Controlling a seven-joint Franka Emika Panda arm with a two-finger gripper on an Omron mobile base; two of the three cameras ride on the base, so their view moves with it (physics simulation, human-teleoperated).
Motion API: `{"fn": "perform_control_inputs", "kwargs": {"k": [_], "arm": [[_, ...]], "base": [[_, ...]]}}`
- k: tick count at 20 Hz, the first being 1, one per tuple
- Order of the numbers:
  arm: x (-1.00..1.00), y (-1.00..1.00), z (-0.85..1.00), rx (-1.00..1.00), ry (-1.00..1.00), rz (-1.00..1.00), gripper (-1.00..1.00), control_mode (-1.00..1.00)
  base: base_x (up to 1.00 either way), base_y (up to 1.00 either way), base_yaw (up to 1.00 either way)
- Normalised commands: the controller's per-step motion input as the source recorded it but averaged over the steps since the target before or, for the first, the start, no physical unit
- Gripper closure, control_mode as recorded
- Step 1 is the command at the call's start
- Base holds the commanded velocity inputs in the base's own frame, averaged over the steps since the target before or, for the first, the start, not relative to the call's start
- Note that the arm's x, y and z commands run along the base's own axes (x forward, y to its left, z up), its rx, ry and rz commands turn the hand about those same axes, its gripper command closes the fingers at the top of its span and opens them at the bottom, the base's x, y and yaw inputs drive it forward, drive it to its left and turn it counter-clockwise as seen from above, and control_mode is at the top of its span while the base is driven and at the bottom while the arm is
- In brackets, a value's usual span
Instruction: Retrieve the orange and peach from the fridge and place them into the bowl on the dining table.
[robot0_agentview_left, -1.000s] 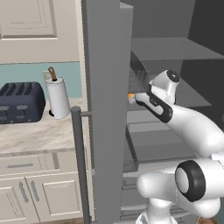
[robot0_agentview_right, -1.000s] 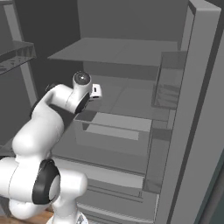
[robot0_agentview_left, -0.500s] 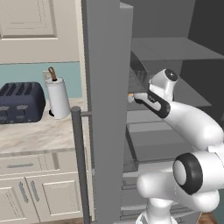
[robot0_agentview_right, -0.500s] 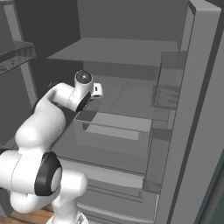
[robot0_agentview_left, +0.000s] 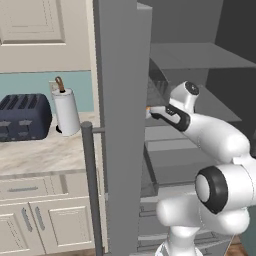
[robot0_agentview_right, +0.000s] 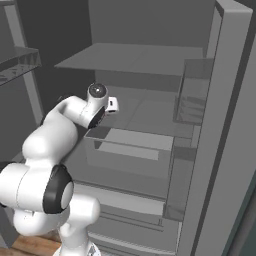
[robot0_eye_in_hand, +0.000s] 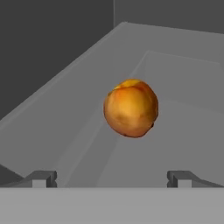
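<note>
The fridge (robot0_agentview_left: 120, 125) stands open, grey inside, with shelves and drawers. On a grey shelf lies the peach (robot0_eye_in_hand: 131, 109), round, orange-red with a yellow patch, straight ahead of my gripper (robot0_eye_in_hand: 111, 179). The gripper is open, its fingertips (robot0_eye_in_hand: 43, 178) wide apart and short of the fruit, touching nothing. In the left base view my gripper (robot0_agentview_left: 151, 111) reaches behind the edge of the open door, where a sliver of the peach (robot0_agentview_left: 148, 108) peeks out. The orange, the bowl and the dining table are out of view.
The fridge's left door (robot0_agentview_left: 117, 75) with its bar handle (robot0_agentview_left: 90, 185) stands close on my arm's left. The right door (robot0_agentview_right: 235, 150) with its door bins (robot0_agentview_right: 192, 95) is open too. A wall counter holds a paper towel roll (robot0_agentview_left: 66, 112) and a dark toaster (robot0_agentview_left: 22, 117).
My arm has stretched a little further into the fridge toward the peach. The gripper has stayed open.
</note>
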Motion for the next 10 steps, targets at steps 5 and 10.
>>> {"fn": "perform_control_inputs", "kwargs": {"k": [5, 10], "arm": [[0.26, 0.0, -0.07, 0.0, 0.0, 0.0, -1.0, -1.0], [0.24, 0.0, -0.07, 0.0, 0.0, 0.0, -1.0, -1.0]], "base": [[0.0, 0.0, 0.0], [0.0, 0.0, 0.0]]}}
